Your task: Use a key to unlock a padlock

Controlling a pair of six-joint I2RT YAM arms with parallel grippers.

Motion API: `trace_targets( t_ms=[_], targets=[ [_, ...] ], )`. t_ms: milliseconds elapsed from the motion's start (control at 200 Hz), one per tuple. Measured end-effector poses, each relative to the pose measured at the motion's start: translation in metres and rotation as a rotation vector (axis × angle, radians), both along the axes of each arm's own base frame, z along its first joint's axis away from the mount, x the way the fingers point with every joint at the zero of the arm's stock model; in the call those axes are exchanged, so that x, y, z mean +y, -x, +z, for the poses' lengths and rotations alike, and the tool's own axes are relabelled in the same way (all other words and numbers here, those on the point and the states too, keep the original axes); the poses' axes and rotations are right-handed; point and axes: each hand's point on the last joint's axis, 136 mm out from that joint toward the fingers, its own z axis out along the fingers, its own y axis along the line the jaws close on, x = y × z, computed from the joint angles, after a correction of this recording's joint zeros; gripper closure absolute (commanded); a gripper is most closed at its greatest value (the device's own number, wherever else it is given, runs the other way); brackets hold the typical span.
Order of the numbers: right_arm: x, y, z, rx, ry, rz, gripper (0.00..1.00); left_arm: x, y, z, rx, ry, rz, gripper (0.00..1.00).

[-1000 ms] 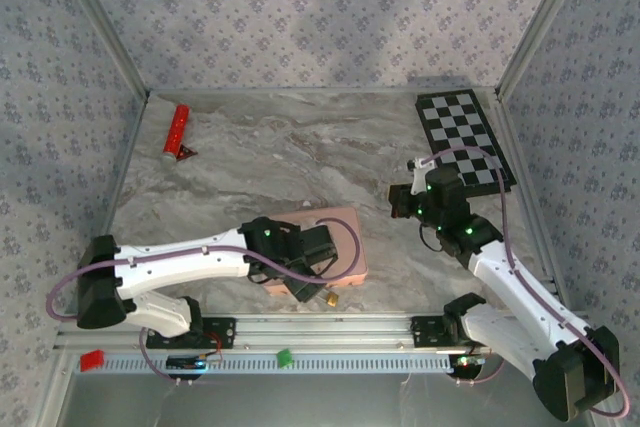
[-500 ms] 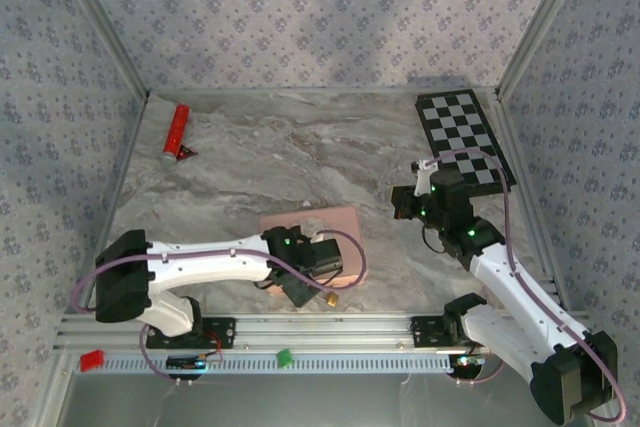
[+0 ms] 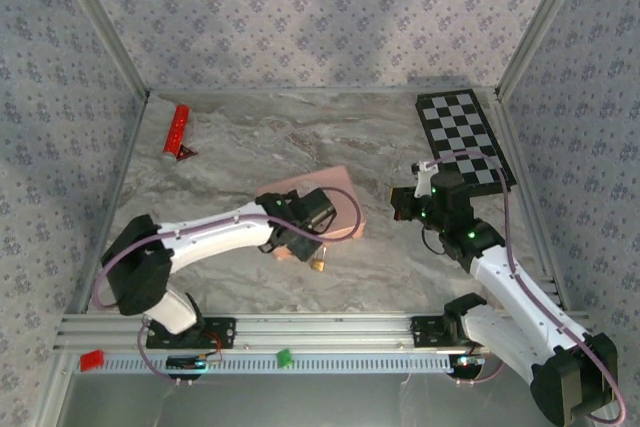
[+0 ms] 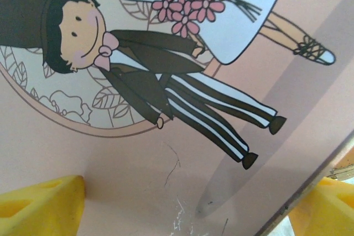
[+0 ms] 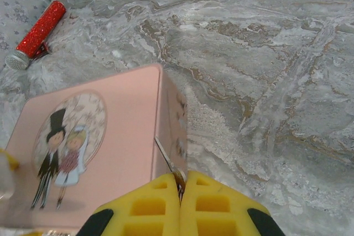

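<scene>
Padlock [image 3: 318, 264] beside pink tin [image 3: 335, 192], table [image 3: 400, 287] front — tiny, rigid, likely slick; grab body. Right gripper [image 5: 180, 181] pinches key [image 5: 166, 157] — left gripper [image 4: 188, 203] spread.

The left arm folds at its elbow on the left, and its forearm stretches rightward toward the middle. The wrist is bent down, so the left gripper [image 3: 300, 237] faces downward with its yellow fingers [image 4: 41, 205] spread wide (one at each lower corner of the wrist view). The right arm rises from its base and leans inward. The right gripper [image 5: 180, 189] is pressed shut, its fingertips pinching the key [image 5: 166, 157].
</scene>
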Motion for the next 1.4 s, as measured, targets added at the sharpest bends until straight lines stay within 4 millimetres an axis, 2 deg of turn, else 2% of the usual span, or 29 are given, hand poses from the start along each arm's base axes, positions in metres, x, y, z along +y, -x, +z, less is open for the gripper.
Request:
trace_targets(
  t_ms=[110, 270, 380, 475, 555, 650, 805, 905, 985, 1164, 1399],
  targets=[
    [0.0, 0.0, 0.0, 0.001, -0.004, -0.002, 1.0, -0.006, -0.031, 0.0, -0.053, -0.012, 0.002, 0.1],
    [0.0, 0.0, -0.002, 0.009, -0.014, -0.01, 1.0, -0.003, -0.066, 0.0, -0.112, -0.055, -0.002, 0.1],
    [0.001, 0.001, -0.002, 0.013, -0.02, -0.006, 1.0, 0.004, -0.085, 0.001, -0.14, -0.07, 0.02, 0.09],
    [0.001, 0.0, -0.004, 0.021, -0.021, -0.007, 1.0, 0.007, -0.091, 0.005, -0.16, -0.074, 0.033, 0.08],
    [0.001, 0.0, -0.006, 0.028, -0.023, -0.01, 1.0, 0.005, -0.092, 0.01, -0.17, -0.055, 0.044, 0.08],
    [0.001, 0.0, -0.005, 0.031, -0.033, -0.016, 1.0, 0.003, -0.087, 0.029, -0.19, 0.039, 0.08, 0.09],
    [0.002, -0.001, -0.007, 0.037, -0.05, -0.022, 1.0, 0.004, -0.056, 0.085, -0.236, 0.411, 0.161, 0.08],
    [0.003, -0.002, -0.01, 0.048, -0.053, -0.021, 1.0, 0.002, -0.032, 0.103, -0.226, 0.662, 0.202, 0.07],
    [0.005, -0.003, -0.013, 0.058, -0.054, -0.019, 1.0, -0.001, -0.018, 0.094, -0.176, 0.792, 0.236, 0.07],
    [0.011, -0.005, -0.015, 0.066, -0.068, -0.005, 1.0, -0.007, 0.001, 0.042, -0.012, 0.896, 0.337, 0.08],
    [0.022, -0.004, -0.013, 0.065, -0.091, 0.018, 1.0, -0.036, -0.002, 0.016, 0.097, 1.009, 0.379, 0.12]
  ],
)
